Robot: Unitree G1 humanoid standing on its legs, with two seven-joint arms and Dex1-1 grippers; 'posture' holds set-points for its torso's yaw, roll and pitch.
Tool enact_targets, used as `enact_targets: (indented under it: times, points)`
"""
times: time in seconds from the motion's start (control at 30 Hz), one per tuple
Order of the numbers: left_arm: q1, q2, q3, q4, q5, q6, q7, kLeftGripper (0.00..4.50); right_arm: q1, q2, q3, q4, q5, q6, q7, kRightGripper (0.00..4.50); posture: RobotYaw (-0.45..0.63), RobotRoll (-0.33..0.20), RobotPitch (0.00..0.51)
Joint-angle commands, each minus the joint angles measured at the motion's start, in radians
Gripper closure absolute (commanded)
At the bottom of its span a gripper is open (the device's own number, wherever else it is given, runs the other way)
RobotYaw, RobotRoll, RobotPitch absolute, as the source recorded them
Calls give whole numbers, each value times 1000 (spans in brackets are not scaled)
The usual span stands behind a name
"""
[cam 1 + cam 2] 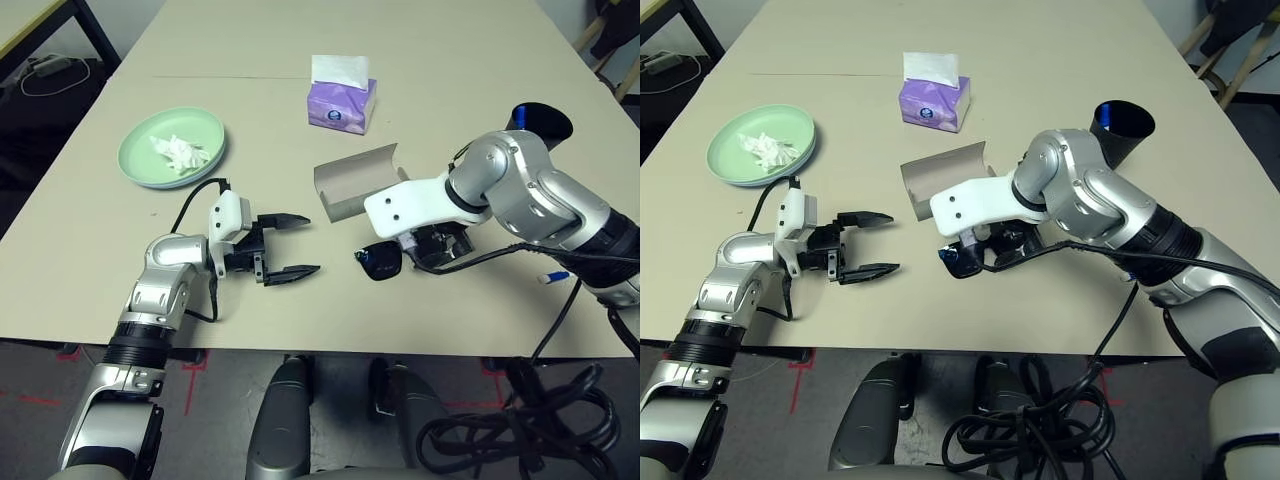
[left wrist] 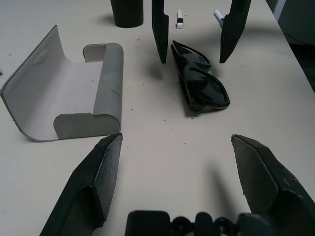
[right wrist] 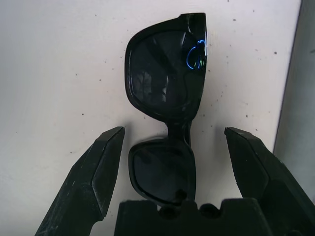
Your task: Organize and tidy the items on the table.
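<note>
Black sunglasses (image 3: 167,88) lie folded on the beige table (image 1: 420,60), near its front edge. My right gripper (image 3: 173,130) hangs open directly over them, one finger on each side, touching nothing. Just behind them the grey glasses case (image 1: 355,182) lies open. My left gripper (image 1: 285,245) stands open and empty to the left, pointing at the sunglasses (image 2: 199,83) and the case (image 2: 64,98). A light-green plate (image 1: 205,125) at the left holds the crumpled white tissue (image 1: 180,152). The black cup (image 1: 542,122) stands at the right, with thin white sticks (image 2: 180,18) lying near it.
A purple tissue box (image 1: 342,100) stands behind the case. A dark side table (image 1: 40,30) and cables show beyond the table's far left corner. My right forearm (image 1: 530,195) reaches across the right side of the table.
</note>
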Motion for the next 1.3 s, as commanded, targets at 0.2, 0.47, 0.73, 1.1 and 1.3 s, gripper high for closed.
enact_targets:
  times: [0.2,0.47,0.73,1.1,1.3]
  points:
    - [15,15,-20,-28,9,2,7,15,11,26,1,51,-54,-59,0,0,216,0,217]
    - [15,18,-23,-30,11,2,11,15,13,39,-18,47,-59,-63,7,0,214,0,209]
    - [12,16,-27,-26,10,0,13,15,6,48,-35,23,-52,-52,25,0,211,0,205]
    - [14,18,-29,-29,15,6,24,15,11,63,-31,44,-70,-56,21,0,216,0,204]
    - [15,22,-32,-33,13,8,31,15,16,70,-26,56,-83,-57,21,0,218,0,205]
